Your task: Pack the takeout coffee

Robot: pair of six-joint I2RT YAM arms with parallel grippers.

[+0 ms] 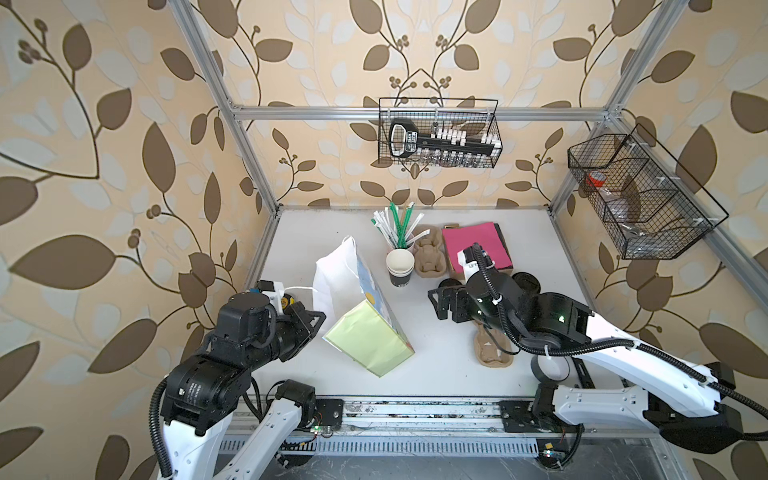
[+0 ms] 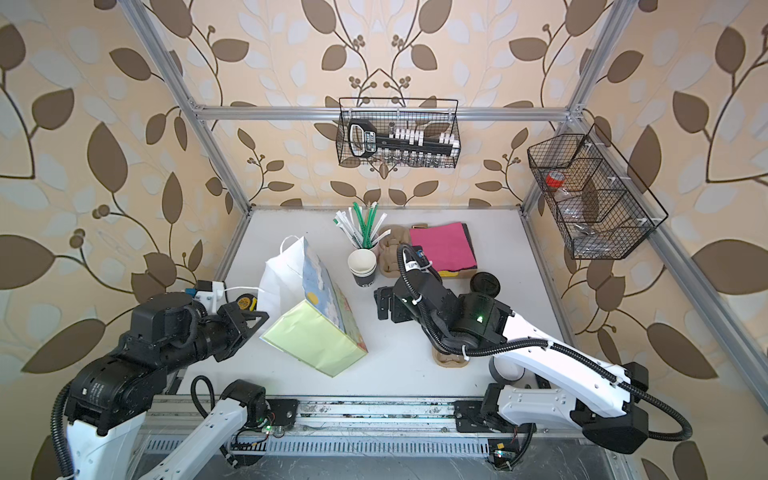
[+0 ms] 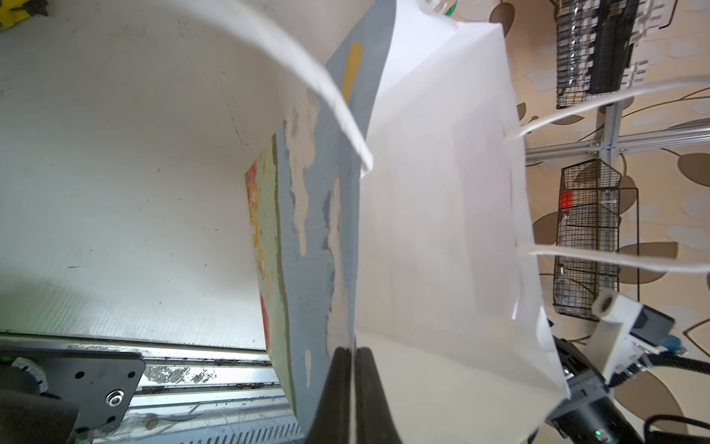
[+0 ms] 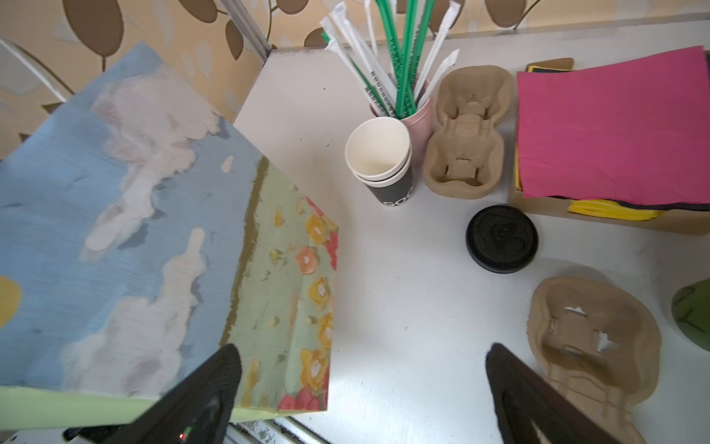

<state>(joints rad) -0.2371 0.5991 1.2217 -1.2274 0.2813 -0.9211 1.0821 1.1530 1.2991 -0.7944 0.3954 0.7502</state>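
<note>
The takeout coffee point(image 2: 484, 284), only its round black plastic lid showing, stands beside the pink paper napkin stack point(image 2: 444, 247), partly behind the right arm point(image 2: 540, 353). The right gripper's point(image 4: 361, 348) jaws gape empty. The left gripper's point(image 3: 351, 357) jaws pinch the rim of the tilted painted paper bag point(image 2: 328, 299).

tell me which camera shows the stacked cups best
The right wrist view: the stacked cups sit close and unobstructed, white insides showing. Both top views show them small beside the straws. The left wrist view misses them.
</note>
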